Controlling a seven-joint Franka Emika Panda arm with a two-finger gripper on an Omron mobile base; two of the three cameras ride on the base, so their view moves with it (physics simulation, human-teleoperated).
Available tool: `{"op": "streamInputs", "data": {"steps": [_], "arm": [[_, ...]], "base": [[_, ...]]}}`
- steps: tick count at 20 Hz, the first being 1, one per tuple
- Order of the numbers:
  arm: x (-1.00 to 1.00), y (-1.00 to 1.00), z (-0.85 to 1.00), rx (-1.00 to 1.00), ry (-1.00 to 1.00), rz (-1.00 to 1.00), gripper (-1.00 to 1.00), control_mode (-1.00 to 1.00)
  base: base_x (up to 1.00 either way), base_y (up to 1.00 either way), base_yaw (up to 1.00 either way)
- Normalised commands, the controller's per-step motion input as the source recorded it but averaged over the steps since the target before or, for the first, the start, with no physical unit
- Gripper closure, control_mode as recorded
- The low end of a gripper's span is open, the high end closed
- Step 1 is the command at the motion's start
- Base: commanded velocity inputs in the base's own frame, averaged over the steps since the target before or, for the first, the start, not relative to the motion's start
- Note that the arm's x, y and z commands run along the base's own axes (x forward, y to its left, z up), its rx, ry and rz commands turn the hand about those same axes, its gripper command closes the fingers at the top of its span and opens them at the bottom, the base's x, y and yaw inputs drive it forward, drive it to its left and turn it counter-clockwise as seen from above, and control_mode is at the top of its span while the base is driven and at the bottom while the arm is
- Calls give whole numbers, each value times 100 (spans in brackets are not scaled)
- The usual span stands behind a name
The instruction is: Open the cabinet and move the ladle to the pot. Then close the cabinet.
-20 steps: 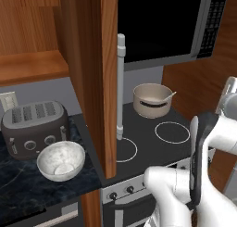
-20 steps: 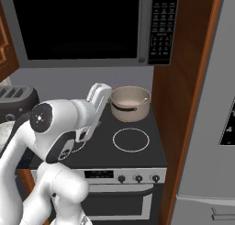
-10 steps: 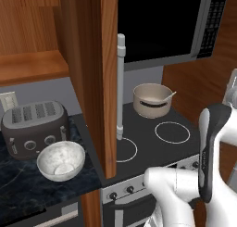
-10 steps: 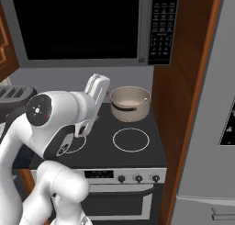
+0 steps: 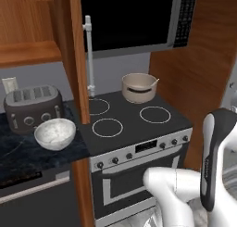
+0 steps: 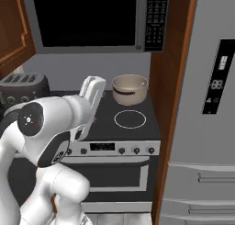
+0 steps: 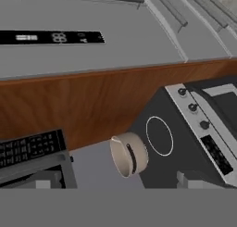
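The beige, dark-banded pot (image 5: 139, 87) sits on the stove (image 5: 134, 124); the cabinet (image 5: 69, 54) door hangs open. The gripper's jaws are spread wide, empty.

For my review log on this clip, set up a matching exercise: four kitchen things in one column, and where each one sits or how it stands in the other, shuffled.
Things:
1. pot
2. bowl
3. toaster
4. cabinet door

Places or states:
A. on the dark counter, in front of the toaster
B. swung open, edge toward the left base camera
C. on a back burner of the stove
D. at the back of the counter, left of the stove

Pairs: 1-C, 2-A, 3-D, 4-B
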Motion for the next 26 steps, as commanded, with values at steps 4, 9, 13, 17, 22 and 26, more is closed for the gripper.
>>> {"op": "streamInputs", "data": {"steps": [4,9,13,17,22,26], "arm": [[0,0,0,0,0,0,-100,100],[0,0,0,0,0,0,-100,100],[0,0,0,0,0,0,-100,100],[0,0,0,0,0,0,-100,100],[0,0,0,0,0,0,-100,100],[0,0,0,0,0,0,-100,100]], "base": [[-100,35,0],[-97,94,4],[-61,100,6],[-7,100,0],[2,100,0],[20,88,6]]}}
